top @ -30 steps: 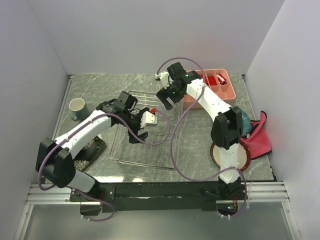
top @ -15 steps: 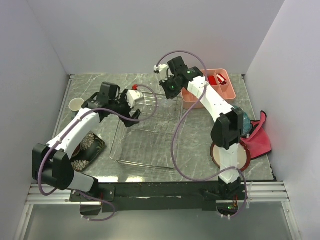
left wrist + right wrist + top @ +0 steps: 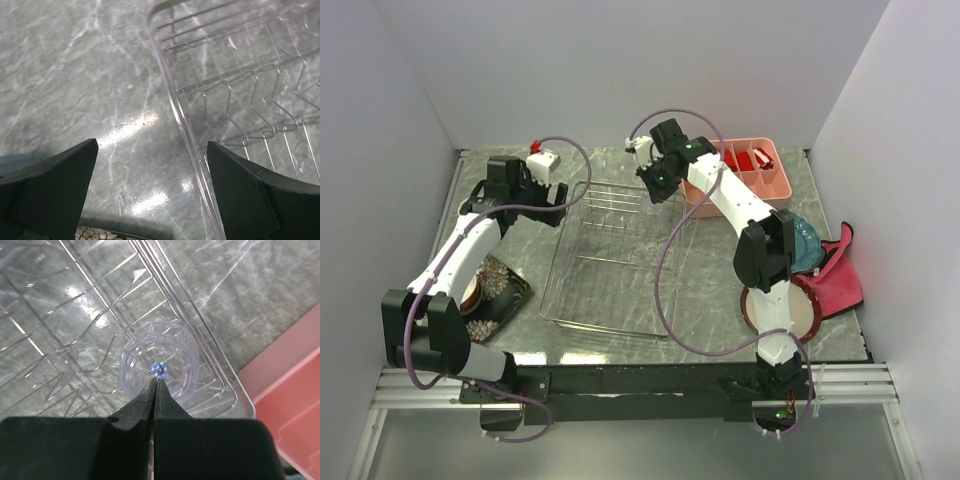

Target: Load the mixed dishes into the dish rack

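Top view: dish rack sits mid-frame on the grey marbled table, with nothing visible in it from here. Left gripper is out at the upper left of the top view, just outside the rack's left rim. Its jaws are spread wide with nothing between them; its wrist view shows bare table below and the rack's corner wires at upper right. Right gripper is over the rack's far right corner, beside the pink tray. Its jaws are pressed together to a thin seam, holding nothing. Clear glass stands mouth-up inside the rack in that corner, right against the rim wires. The closed fingertips point at its centre — cannot tell whether they touch it. The glass is too faint to make out in the top view. Outside the rack: black floral square plate at lower left, partly under the left arm. Red-rimmed cream round plate at lower right, partly under the right arm. Teal scalloped plate at right-centre behind that arm's elbow, touching the pink-red cloth. Small red blocks lie in the tray's far compartments.
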